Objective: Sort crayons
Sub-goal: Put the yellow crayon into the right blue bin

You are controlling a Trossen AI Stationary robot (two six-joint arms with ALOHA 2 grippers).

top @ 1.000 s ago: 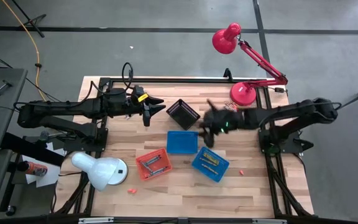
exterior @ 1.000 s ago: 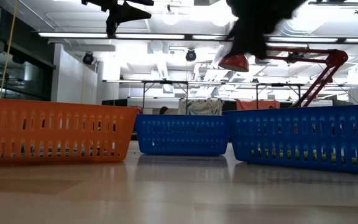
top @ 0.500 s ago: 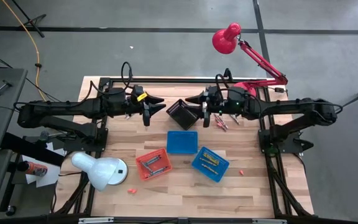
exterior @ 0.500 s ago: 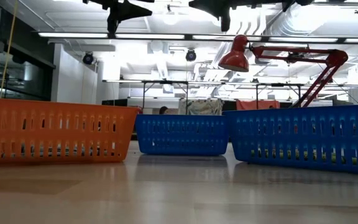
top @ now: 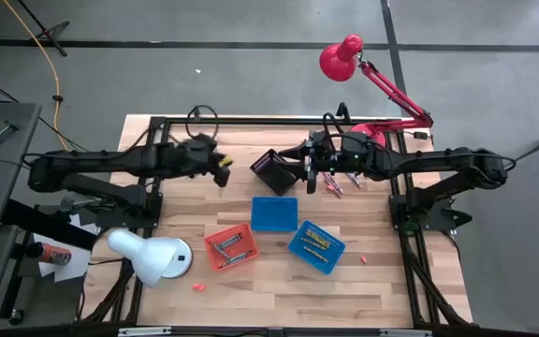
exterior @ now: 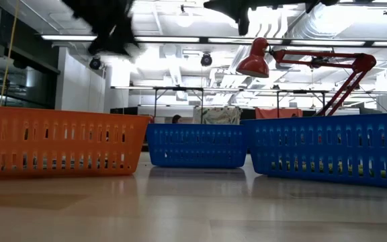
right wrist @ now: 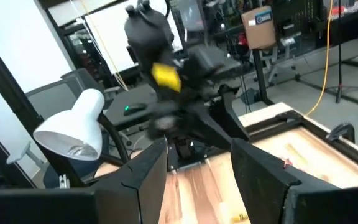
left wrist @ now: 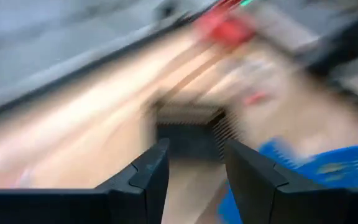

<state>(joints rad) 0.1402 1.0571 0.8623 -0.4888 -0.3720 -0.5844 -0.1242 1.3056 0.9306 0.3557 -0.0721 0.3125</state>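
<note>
1. Crayons (top: 335, 183) are seen from the high view as a loose cluster on the counter (top: 391, 281) just beside the right end effector (top: 305, 167), near the red lamp's base (top: 367, 140). More crayons lie inside the orange basket (top: 230, 245) and the outer blue basket (top: 316, 246); two stray ones lie on bare wood, one near the white lamp (top: 152, 256) and one beyond the outer blue basket. A second blue basket (top: 274, 213) sits between the other two, and a black basket (top: 271, 167) stands between the two end effectors, touching neither as far as can be told. The left end effector (top: 221, 165) is held above the counter to the left of the black basket; it is blurred.

2. From the low view, the orange basket (exterior: 59, 142), the middle blue basket (exterior: 197, 145) and the nearer blue basket (exterior: 331, 149) are lined up across the counter, with crayons faintly visible through the mesh of the last. Both arms are seen only as dark shapes at the top edge.

3. In the left wrist view, the left end effector (left wrist: 194, 165) is shown with its fingers spread and nothing between them; the black basket (left wrist: 191, 130) lies ahead, blurred, with a blue basket (left wrist: 303, 180) beside it.

4. In the right wrist view, the right end effector (right wrist: 197, 165) is likewise spread and empty. The white lamp (right wrist: 73, 130) and the left arm (right wrist: 179, 74) are seen beyond it.
</note>
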